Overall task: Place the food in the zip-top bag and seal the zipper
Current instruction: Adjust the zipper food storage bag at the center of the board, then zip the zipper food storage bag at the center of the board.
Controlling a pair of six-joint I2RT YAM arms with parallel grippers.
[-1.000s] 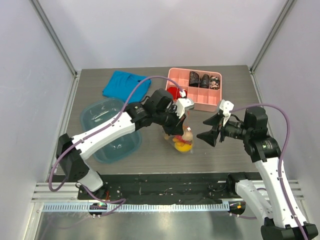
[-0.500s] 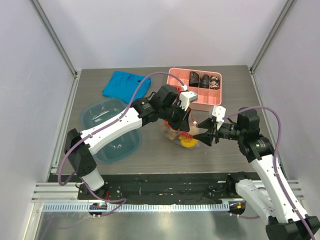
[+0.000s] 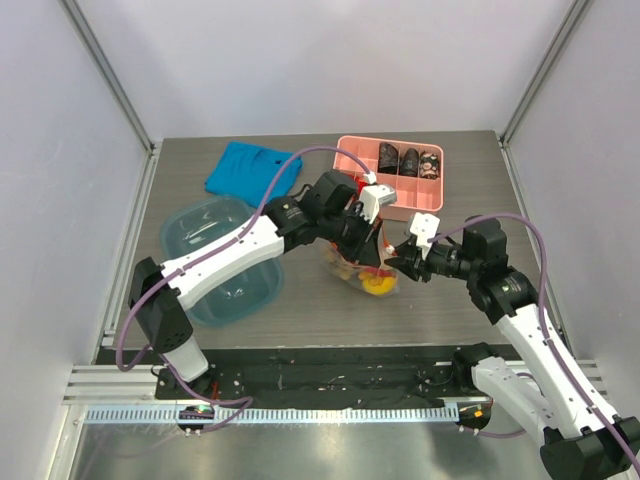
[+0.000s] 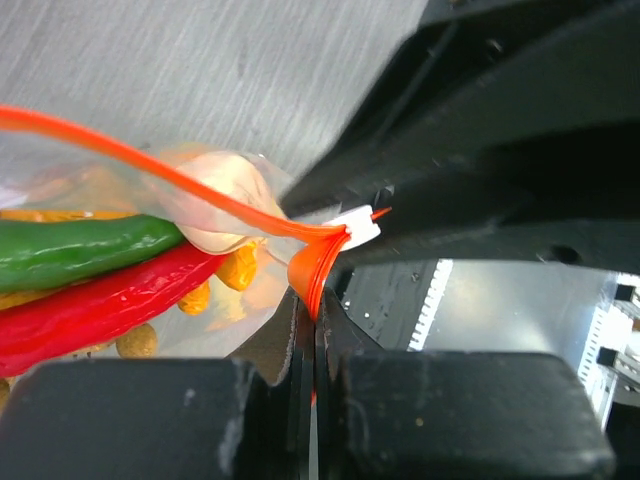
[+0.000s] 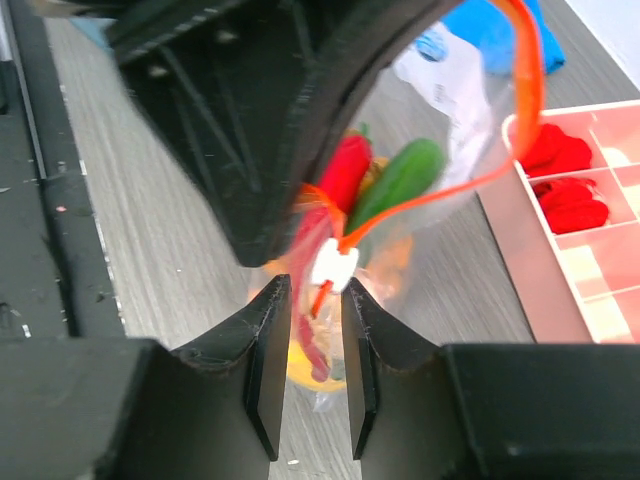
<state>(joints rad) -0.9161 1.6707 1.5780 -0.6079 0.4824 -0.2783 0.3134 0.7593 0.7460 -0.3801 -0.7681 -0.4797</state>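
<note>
The zip-top bag (image 3: pixel 352 270) hangs over the table, holding the food: a green vegetable (image 4: pixel 80 250), a red chili (image 4: pixel 100 300), a beige garlic bulb (image 4: pixel 225 180) and a yellow pepper (image 3: pixel 378 288). My left gripper (image 4: pixel 316 300) is shut on the end of the red-orange zipper (image 4: pixel 200 195), just below the white slider tab (image 4: pixel 357 228). My right gripper (image 5: pixel 315 295) faces it from the right. Its jaws stand narrowly apart, and the slider tab (image 5: pixel 333 265) sits at their tips with a gap still showing on the left side.
A pink divided box (image 3: pixel 400 205) with dark and red items stands just behind the bag. A teal tub (image 3: pixel 215 260) lies to the left under the left arm, and a blue cloth (image 3: pixel 250 168) lies at the back left.
My right gripper has moved left up to the bag's slider end and its jaws have narrowed a lot. The left gripper still pinches the zipper, shifted slightly right.
</note>
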